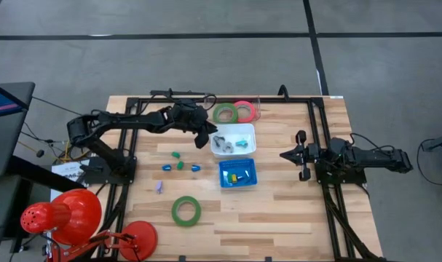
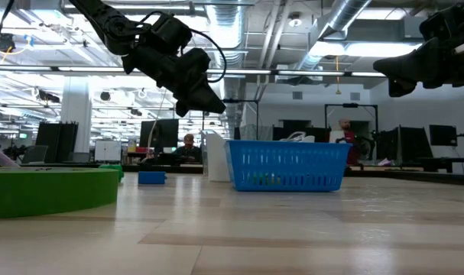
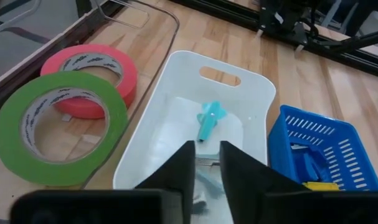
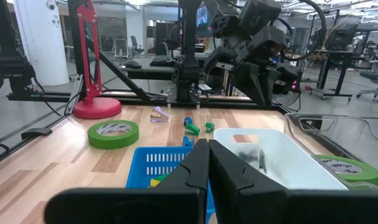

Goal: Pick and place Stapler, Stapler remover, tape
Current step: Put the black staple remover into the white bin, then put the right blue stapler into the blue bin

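The left gripper [image 1: 206,136] hangs above the white bin's [image 1: 247,149] near edge, fingers slightly parted, holding nothing visible; a teal remover [image 3: 208,121] lies in the bin just ahead. This looks like a drop-off. Green tape [image 1: 186,210] lies right beside the bin. The right gripper [image 1: 287,154] waits clenched shut.

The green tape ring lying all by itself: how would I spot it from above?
Start at the blue basket in the table's middle and look toward the red lamp. The lone green tape lies flat there on bare wood. The other green ring touches a pink one at the far edge.
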Controlling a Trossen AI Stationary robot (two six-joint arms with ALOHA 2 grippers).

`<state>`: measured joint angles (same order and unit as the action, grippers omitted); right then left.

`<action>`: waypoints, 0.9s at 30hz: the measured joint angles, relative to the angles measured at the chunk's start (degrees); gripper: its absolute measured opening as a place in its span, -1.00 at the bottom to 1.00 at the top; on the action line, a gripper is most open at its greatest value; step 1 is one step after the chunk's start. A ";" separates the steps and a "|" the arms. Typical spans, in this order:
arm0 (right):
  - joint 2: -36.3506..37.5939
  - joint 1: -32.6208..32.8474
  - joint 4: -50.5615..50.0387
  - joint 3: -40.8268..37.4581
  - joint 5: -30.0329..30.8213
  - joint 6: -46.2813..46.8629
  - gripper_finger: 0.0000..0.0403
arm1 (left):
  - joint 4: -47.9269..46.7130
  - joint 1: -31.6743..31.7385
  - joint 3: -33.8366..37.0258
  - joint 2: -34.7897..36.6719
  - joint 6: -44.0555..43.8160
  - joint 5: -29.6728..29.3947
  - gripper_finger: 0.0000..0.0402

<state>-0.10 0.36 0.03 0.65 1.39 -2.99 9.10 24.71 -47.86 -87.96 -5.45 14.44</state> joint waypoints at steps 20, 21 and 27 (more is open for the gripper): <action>0.00 0.00 -0.02 0.00 0.02 0.00 -1.00 | -2.08 -1.62 0.00 2.63 2.30 1.74 -0.33; 0.00 0.00 0.00 0.00 0.00 0.00 -1.00 | -2.89 -1.79 0.00 3.27 2.52 2.03 -0.33; 0.02 -0.02 -0.02 0.00 0.00 0.00 -1.00 | -9.63 -1.99 0.00 7.66 2.89 2.16 -0.33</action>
<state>-0.08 0.34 0.01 0.65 1.39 -2.99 -0.53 22.72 -47.86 -80.30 -2.57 16.60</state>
